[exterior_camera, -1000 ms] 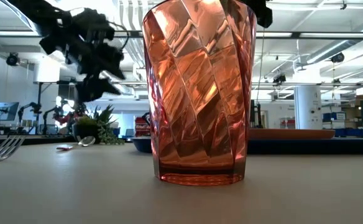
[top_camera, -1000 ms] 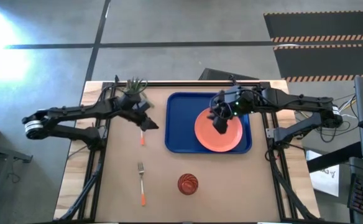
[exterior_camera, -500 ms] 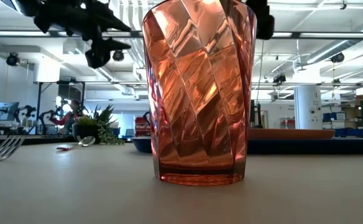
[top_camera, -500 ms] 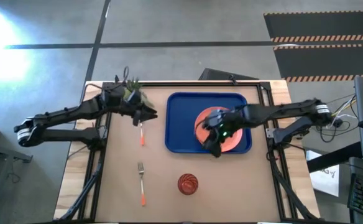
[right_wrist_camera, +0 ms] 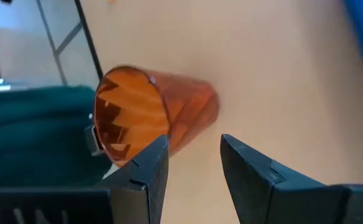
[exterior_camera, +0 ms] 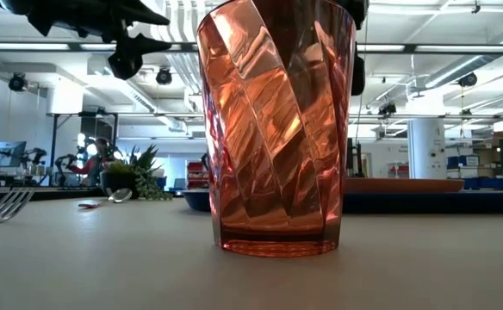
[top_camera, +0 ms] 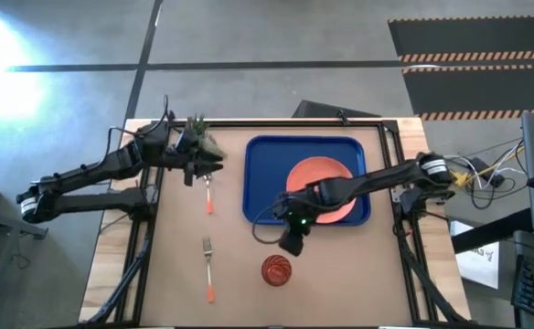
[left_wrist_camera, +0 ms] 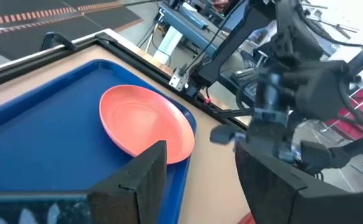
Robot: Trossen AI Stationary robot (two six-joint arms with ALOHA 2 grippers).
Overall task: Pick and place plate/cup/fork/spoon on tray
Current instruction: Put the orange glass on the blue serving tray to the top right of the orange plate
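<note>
Risk of a toppled cup above all: small round dark red cup with an orange faceted pattern (top_camera: 276,269) standing upright on the pale wooden worktop (top_camera: 349,274), seemingly easy to tip or push away if struck by a descending finger instead of being straddled. Likely cause: poor centring. In the right wrist view, sits off to one side of the gap, in line with one finger rather than between the two. Second hazard, judged only: a grip too high or too shallow on the slanted facets, letting the cup slip on the lift. Third: a carry too low towards the large rectangular bright blue plastic tray (top_camera: 265,174), catching the raised rim, or a set-down on top of the large round salmon-pink plate (top_camera: 317,174) already lying in the tray's right half.

Right gripper (top_camera: 292,241) released, fingers spread and holding nothing, hanging above the worktop just beside the cup, on the side towards the tray, near that tray's front edge. No contact visible between finger and cup.

Left gripper (top_camera: 192,172) also released and empty, waiting well apart at the far left of the worktop, near the small green potted plant (top_camera: 199,137) and over the head end of the orange-handled spoon with a rounded silver head (top_camera: 208,196). Orange-handled fork with silver tines (top_camera: 208,267) lying on the worktop to the left of the cup, not yet on the tray.
</note>
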